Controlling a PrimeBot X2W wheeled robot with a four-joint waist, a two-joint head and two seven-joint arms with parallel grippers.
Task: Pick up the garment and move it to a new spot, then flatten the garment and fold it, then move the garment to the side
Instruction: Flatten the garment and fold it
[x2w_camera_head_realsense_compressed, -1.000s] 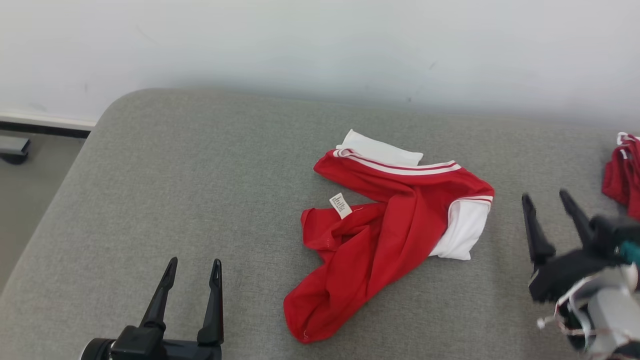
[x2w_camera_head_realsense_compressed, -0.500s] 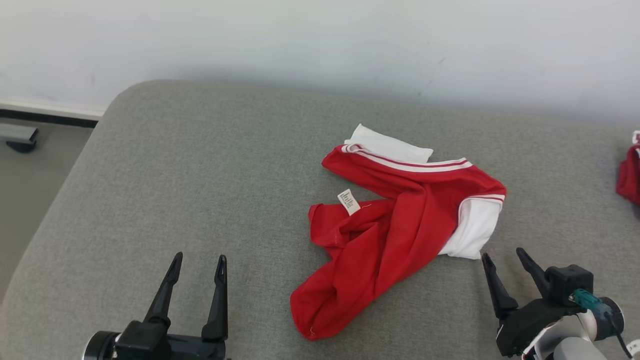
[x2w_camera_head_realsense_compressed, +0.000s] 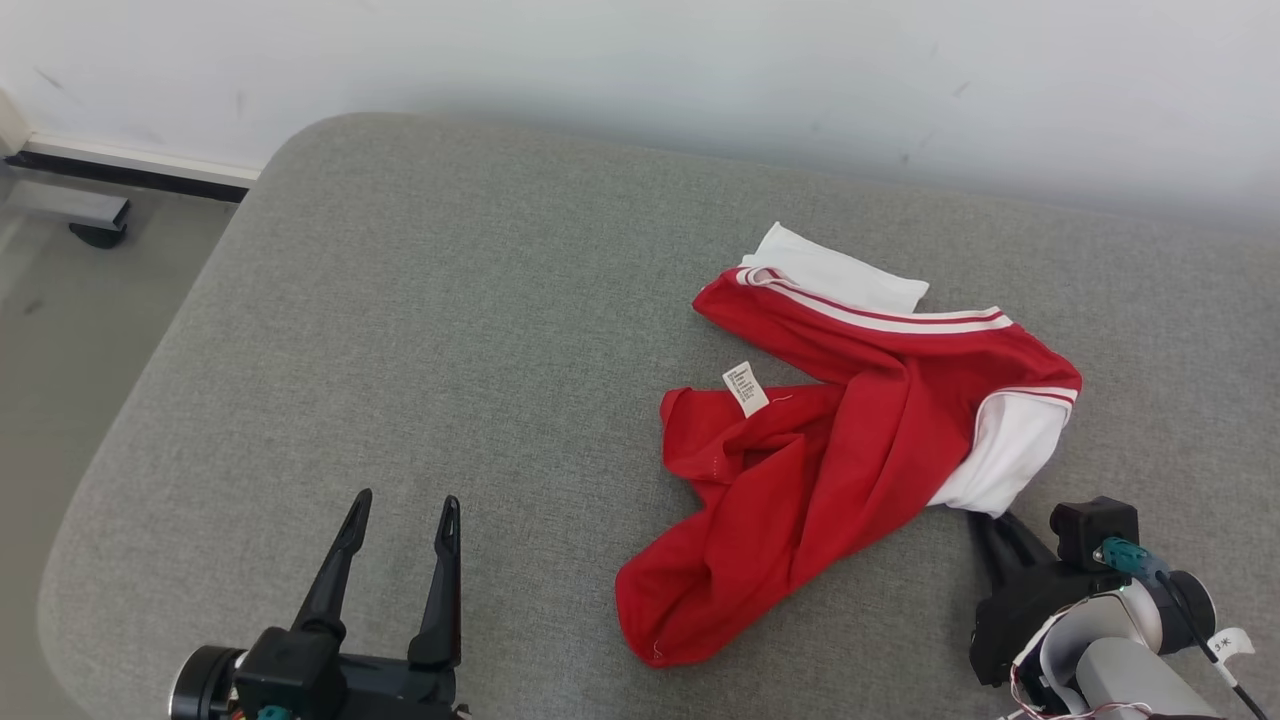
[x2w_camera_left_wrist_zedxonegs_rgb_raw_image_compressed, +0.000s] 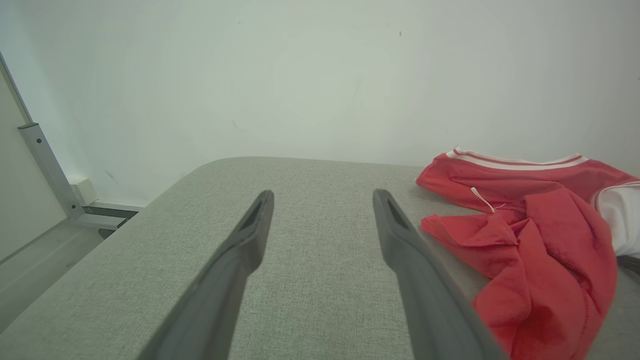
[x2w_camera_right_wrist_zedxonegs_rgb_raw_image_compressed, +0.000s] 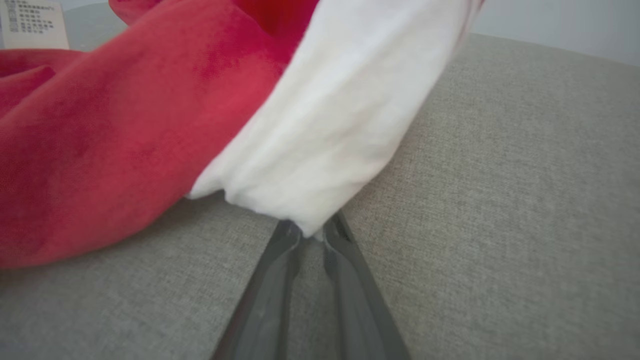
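- Left gripper (x2w_camera_head_realsense_compressed: 408, 498) hovers at the near left over the bare grey cushion (x2w_camera_head_realsense_compressed: 400, 330), jaws spread wide, nothing between them. In the left wrist view the gripper (x2w_camera_left_wrist_zedxonegs_rgb_raw_image_compressed: 322, 197) points across the cushion toward the wall, with the garment (x2w_camera_left_wrist_zedxonegs_rgb_raw_image_compressed: 540, 235) off to its right.
- Right gripper (x2w_camera_head_realsense_compressed: 985, 520) is at the near right, low on the cushion, its tips tucked under the garment's nearest white sleeve (x2w_camera_head_realsense_compressed: 1005, 455).
- In the right wrist view the gripper (x2w_camera_right_wrist_zedxonegs_rgb_raw_image_compressed: 312, 232) has its jaws drawn almost together, pinching the lowest corner of that sleeve (x2w_camera_right_wrist_zedxonegs_rgb_raw_image_compressed: 325, 125). The red cloth of the garment (x2w_camera_right_wrist_zedxonegs_rgb_raw_image_compressed: 100, 140) bunches to the left.
- The garment (x2w_camera_head_realsense_compressed: 830, 470), red with white sleeves, lies crumpled on the cushion right of centre. One red end trails toward the near edge.
- A white label (x2w_camera_head_realsense_compressed: 745, 388) sticks out on the garment's left side, printed face up.
- Farther back, a white-striped trim (x2w_camera_head_realsense_compressed: 880, 318) runs across the garment, and a second white sleeve (x2w_camera_head_realsense_compressed: 835, 275) lies flat just behind it.
- Beyond the cushion stands a pale wall (x2w_camera_head_realsense_compressed: 640, 60); the floor (x2w_camera_head_realsense_compressed: 60, 330) shows at the far left.
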